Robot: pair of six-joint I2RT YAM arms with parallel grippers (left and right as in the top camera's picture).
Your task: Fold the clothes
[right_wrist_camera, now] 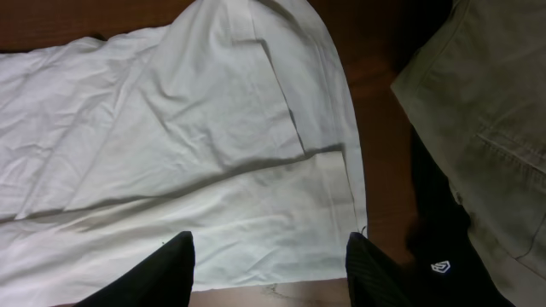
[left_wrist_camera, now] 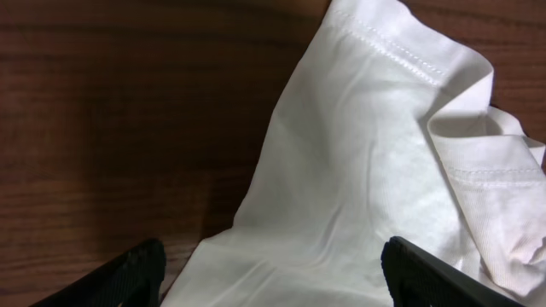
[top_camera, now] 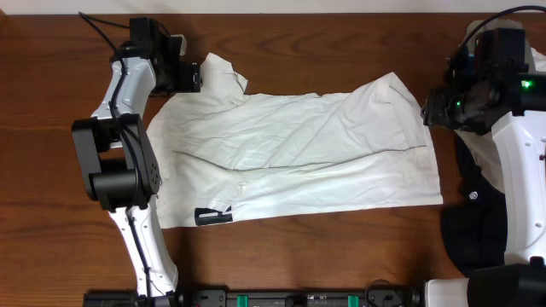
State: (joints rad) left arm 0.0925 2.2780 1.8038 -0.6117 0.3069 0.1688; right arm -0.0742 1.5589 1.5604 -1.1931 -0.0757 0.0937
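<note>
A white garment [top_camera: 299, 153] lies spread across the middle of the wooden table, wrinkled, with a small black label [top_camera: 212, 216] at its front left. My left gripper [top_camera: 194, 77] is open at the garment's back left corner, its fingers either side of the white cloth [left_wrist_camera: 341, 170]. My right gripper [top_camera: 431, 111] is open well above the garment's right edge [right_wrist_camera: 256, 170], holding nothing.
A black garment [top_camera: 478, 213] with a small white logo [right_wrist_camera: 439, 268] lies at the right, partly under my right arm. An olive-grey garment [right_wrist_camera: 486, 111] lies beside it. Bare wood [top_camera: 299, 43] lies behind the white garment and in front of it.
</note>
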